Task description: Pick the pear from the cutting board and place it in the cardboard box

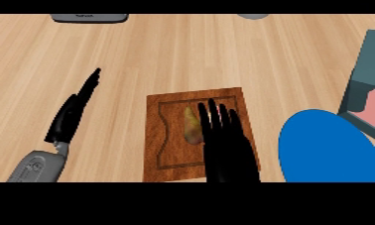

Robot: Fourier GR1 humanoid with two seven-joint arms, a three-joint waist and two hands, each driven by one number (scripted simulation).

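You were at the reaching step: your right hand (228, 142) lay over the right half of the cutting board (164, 135), fingers straight and pointing to the far side, holding nothing. The pear (192, 125) lay on the board's recessed middle, just left of those fingers and touching or nearly touching them; you could not tell which from this angle. Your left hand (73, 110) rested open to the left of the board, fingers up, well apart from the pear.

Nothing had been lifted, so I judged the task barely begun. The next move called for shifting the right hand a little left so that thumb and fingers could curl round the pear, then carrying it right. No cardboard box was plain to see; a teal and pink thing (360, 90) at the right edge might have been it, beyond a blue plate (322, 144).

A grey object (89, 18) at the far edge bore small writing, too faint to read.
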